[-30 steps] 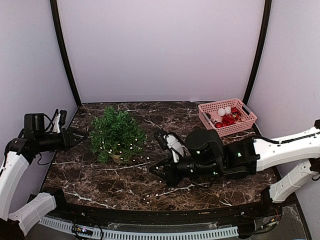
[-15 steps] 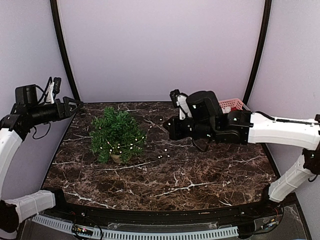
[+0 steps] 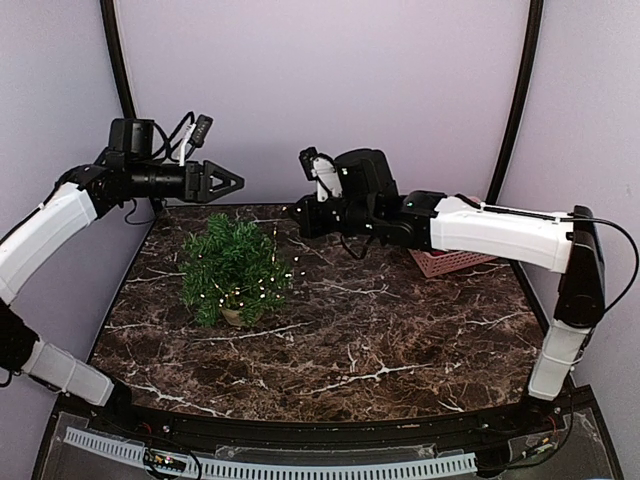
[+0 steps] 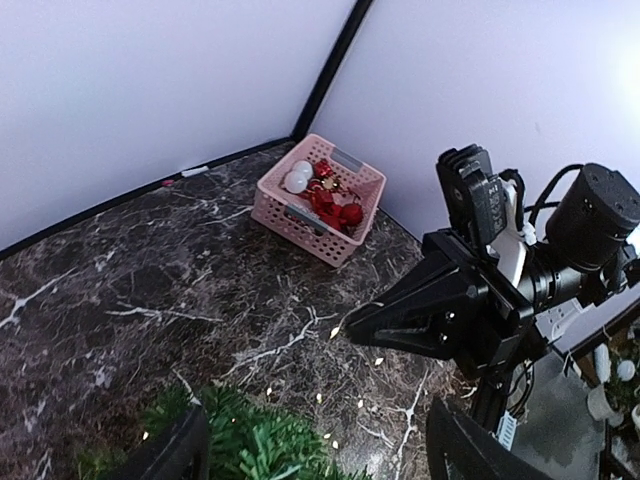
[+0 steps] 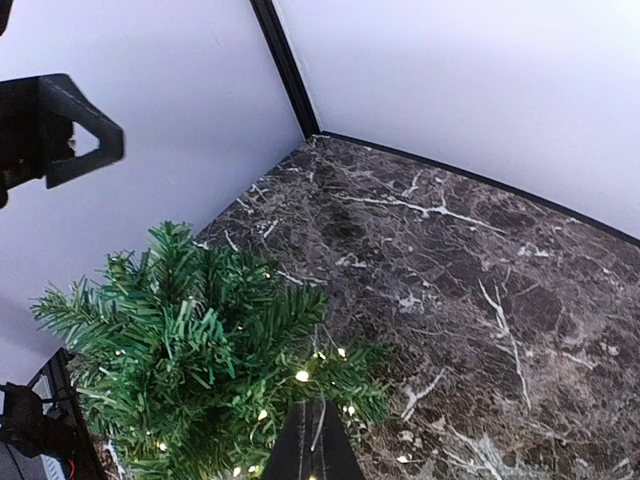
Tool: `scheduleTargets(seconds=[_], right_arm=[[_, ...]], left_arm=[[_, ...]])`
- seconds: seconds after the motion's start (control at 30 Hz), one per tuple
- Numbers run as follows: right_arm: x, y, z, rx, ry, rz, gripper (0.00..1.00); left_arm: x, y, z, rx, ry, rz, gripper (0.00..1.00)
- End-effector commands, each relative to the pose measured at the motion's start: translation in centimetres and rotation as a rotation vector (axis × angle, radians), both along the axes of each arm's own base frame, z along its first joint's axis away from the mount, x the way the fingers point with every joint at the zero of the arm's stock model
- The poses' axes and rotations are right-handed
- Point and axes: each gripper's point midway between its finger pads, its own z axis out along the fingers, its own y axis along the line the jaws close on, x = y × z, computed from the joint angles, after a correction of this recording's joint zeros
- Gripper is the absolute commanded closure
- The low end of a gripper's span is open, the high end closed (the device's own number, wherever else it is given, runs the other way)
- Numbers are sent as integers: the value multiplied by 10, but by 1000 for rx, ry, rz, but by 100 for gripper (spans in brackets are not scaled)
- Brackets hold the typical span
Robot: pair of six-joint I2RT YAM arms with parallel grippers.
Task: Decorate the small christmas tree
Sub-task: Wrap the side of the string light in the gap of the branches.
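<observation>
The small christmas tree (image 3: 232, 265) stands at the table's left, dark green with tiny white lights. It also shows low in the left wrist view as the tree (image 4: 250, 445) and as the tree (image 5: 180, 340) at the lower left of the right wrist view. My right gripper (image 3: 295, 213) hangs just right of the treetop. That gripper (image 5: 312, 408) is shut on the thin wire of the light string (image 5: 301, 376), which runs down into the branches. My left gripper (image 3: 235, 183) is open in the air above the tree, and its fingers (image 4: 170, 455) hold nothing.
A pink basket (image 4: 320, 195) of red and white ornaments sits at the back right corner. In the top view the basket (image 3: 455, 262) is mostly hidden behind my right arm. A few loose lights (image 4: 378, 361) hang over the marble table (image 3: 380, 350). Walls enclose three sides.
Both arms rose. The right gripper lifted from the table's front middle to beside the treetop, pulling the light string up. The left gripper swung in over the tree and opened wider.
</observation>
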Motion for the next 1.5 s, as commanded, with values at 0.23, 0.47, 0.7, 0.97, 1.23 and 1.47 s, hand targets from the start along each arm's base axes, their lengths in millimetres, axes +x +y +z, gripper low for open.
scheduleTargets(seconds=[0.23, 0.47, 0.7, 0.97, 1.23, 1.47], right_arm=[[-1, 21, 60, 201, -136, 191, 100], [0, 16, 56, 196, -134, 195, 100], [2, 8, 58, 204, -133, 184, 100], [1, 3, 57, 212, -117, 181, 100], [-8, -25, 33, 239, -84, 149, 42], [-43, -35, -17, 304, -46, 235, 21]], left_arm=[[1, -82, -13, 81, -71, -288, 35], [9, -90, -28, 106, -45, -284, 60], [6, -84, -38, 132, -48, -262, 65], [8, -82, -43, 143, -48, -244, 100], [5, -75, -39, 143, -85, -210, 100], [2, -75, -32, 120, -87, -213, 100]])
